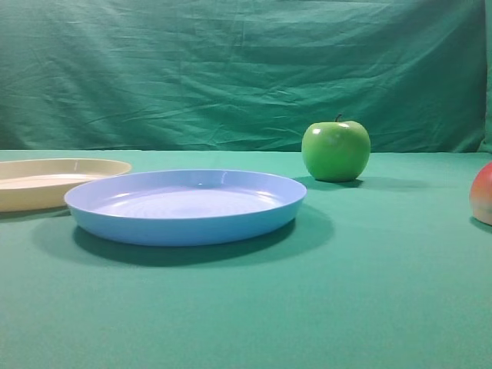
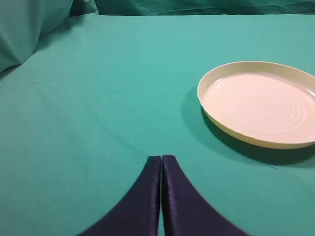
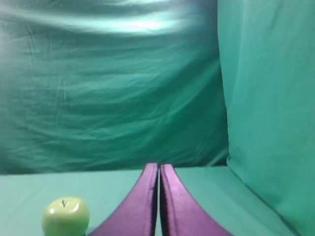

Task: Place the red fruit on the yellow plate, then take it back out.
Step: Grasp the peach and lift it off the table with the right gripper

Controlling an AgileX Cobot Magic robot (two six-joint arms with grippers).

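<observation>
So both grippers, left (image 2: 161,160) and right (image 3: 159,167), sit pinched closed on nothing, red fruit (image 1: 483,194) on the cloth at far right, well apart from the empty yellow plate (image 1: 46,184).

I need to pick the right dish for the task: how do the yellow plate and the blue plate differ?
The yellow plate is pale cream and cut off at the left edge; the blue plate is light blue, fully visible and nearer the camera. The yellow plate sits partly behind the blue plate. Both are shallow, round, low-rimmed and empty.
</observation>
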